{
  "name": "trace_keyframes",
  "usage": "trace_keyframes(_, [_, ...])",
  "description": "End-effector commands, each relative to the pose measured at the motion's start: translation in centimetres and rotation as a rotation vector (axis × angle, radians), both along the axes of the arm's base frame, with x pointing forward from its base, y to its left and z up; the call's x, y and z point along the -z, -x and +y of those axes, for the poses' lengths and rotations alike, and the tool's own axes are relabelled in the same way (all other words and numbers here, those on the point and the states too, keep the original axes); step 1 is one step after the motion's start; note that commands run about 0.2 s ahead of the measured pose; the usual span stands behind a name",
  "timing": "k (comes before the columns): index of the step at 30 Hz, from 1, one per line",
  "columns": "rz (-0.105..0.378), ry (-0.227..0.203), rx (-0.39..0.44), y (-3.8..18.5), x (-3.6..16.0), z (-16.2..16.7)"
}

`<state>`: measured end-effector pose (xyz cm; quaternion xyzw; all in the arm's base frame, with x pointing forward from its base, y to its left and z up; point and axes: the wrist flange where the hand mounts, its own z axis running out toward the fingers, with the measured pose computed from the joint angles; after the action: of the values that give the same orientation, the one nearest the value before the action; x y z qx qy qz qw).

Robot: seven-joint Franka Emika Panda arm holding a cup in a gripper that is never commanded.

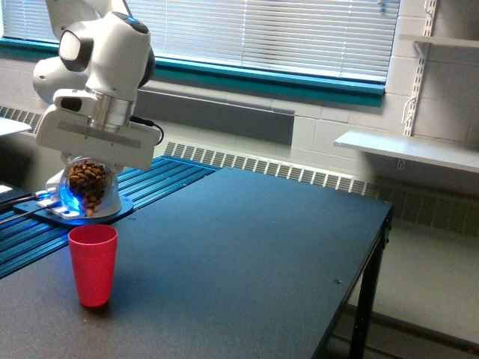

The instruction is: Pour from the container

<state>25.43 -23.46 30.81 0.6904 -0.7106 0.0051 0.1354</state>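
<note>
In the exterior view, the container [89, 186] is a clear rounded cup filled with brown nut-like pieces. It hangs tipped under the white arm's gripper [91, 161], which is shut on it. An opaque red cup [93, 265] stands upright on the dark table just below the container, slightly toward the exterior view's right. A few brown pieces sit low at the container's lower side, above the red cup's rim. The gripper's fingers are hidden behind the wide white hand body.
The dark table [247, 254] stretches toward the exterior view's right and ends at an edge near a metal leg. The arm's base [71, 209] glows blue on a ribbed blue platform at the left. White shelves [404, 149] hang on the right wall.
</note>
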Motion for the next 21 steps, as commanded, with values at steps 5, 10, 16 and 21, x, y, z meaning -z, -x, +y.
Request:
trace_keyframes(5, [0.018,-0.018,-0.019,-0.4,0.5,-0.4])
trace_keyframes(10, [0.034,-0.029,-0.019,-0.6,0.9,-0.4])
trace_keyframes(16, [0.057,-0.037,-0.015,-0.7,1.3,-0.5])
trace_keyframes(21, [0.075,-0.041,-0.015,-0.9,1.4,-0.6])
